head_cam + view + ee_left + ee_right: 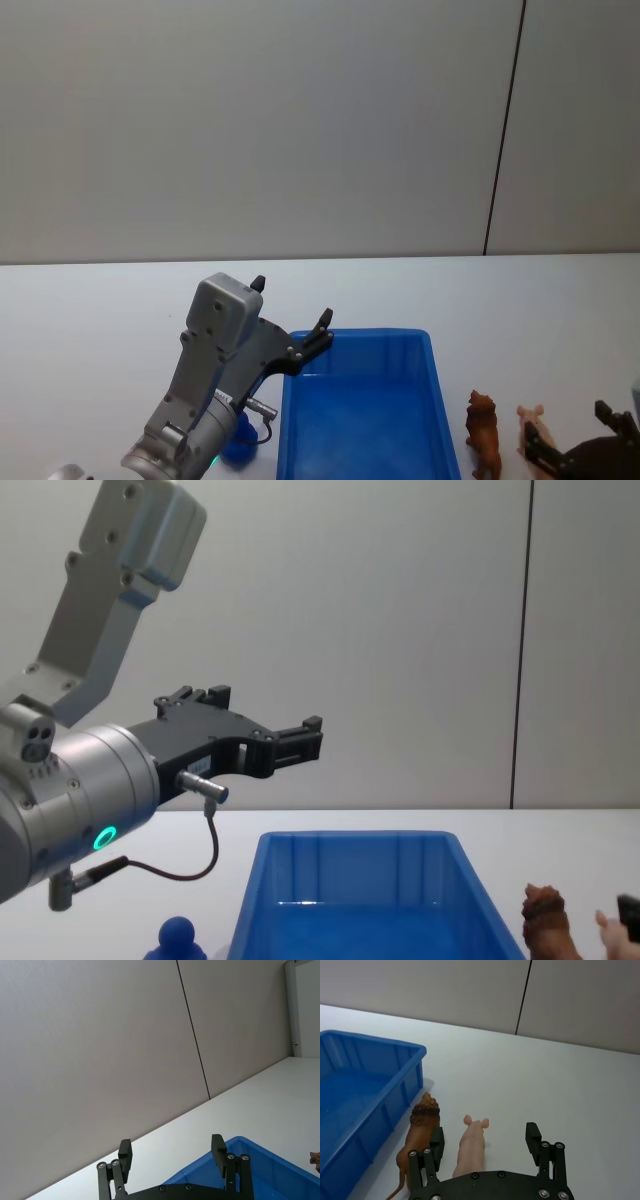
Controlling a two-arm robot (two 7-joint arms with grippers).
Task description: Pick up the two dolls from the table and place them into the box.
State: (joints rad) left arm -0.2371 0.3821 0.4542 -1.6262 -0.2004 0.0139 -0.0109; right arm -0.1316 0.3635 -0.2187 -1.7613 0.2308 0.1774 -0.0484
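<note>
Head view, left pincer (pixel 292 302): released, fingers spread, empty, raised in the air.
Head view, box (pixel 440 400): on the tabletop (pixel 90 300), with its far left corner under the left pincer's tip.
Head view, blue doll (pixel 238 442): behind the left pincer, half hidden under its arm, just outside the box.
Head view, right pincer (pixel 570 432): released, low over the tabletop.
Head view, brown doll (pixel 483 432): standing between the box and the right pincer.
Left wrist view, left pincer (pixel 171 1146): fingers apart with nothing between them; the box (pixel 250 1146) rim lies just beyond.
Right wrist view, right pincer (pixel 485 1135): spread on either side of a pink pig figure (pixel 471 1147), not touching it.
Right wrist view, brown doll (pixel 420 1132): just outside one finger, between it and the box (pixel 380 1047).
Chest view, left pincer (pixel 265 715): high above the box (pixel 350 838).
Chest view, blue doll (pixel 180 935): on the tabletop below the left pincer's wrist, beside the box.
Chest view, brown doll (pixel 545 920): on the far side of the box from the left pincer.
</note>
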